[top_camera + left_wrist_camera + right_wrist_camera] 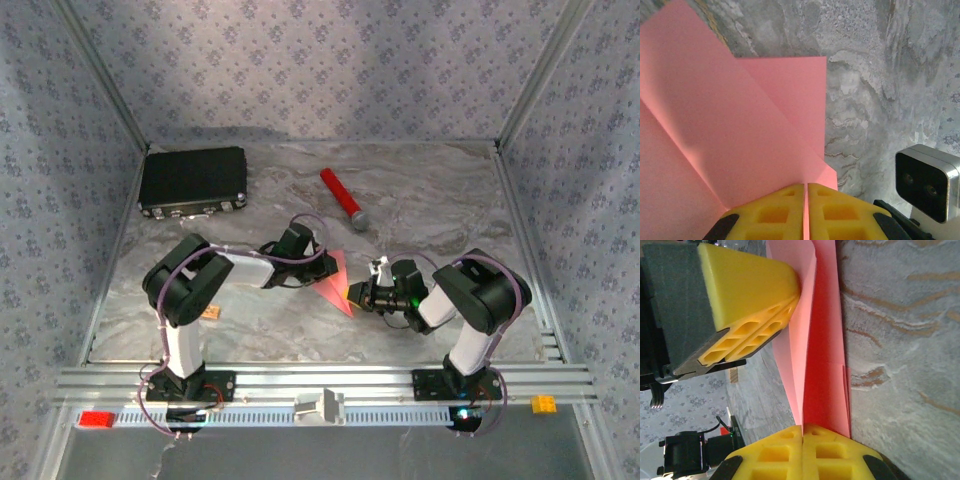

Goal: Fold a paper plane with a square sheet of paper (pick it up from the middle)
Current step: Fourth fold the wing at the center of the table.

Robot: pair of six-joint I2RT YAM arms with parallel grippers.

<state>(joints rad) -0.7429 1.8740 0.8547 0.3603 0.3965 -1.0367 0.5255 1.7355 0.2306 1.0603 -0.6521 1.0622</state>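
The pink-red paper (336,285) is folded into a narrow creased triangle and held between the two arms above the marble table (430,200). My left gripper (322,266) comes in from the left and is shut on one edge. In the left wrist view its yellow pads (771,214) pinch the paper (740,125), which fans out in layered flaps. My right gripper (356,295) is shut on the other end. In the right wrist view the paper (822,340) rises from my right gripper (803,429) toward the left gripper's yellow fingers (750,295).
A black rectangular case (193,180) lies at the back left. A red cylinder with a grey tip (341,198) lies behind the paper. A small tan block (210,313) sits beside the left arm. Metal rails (320,382) edge the front.
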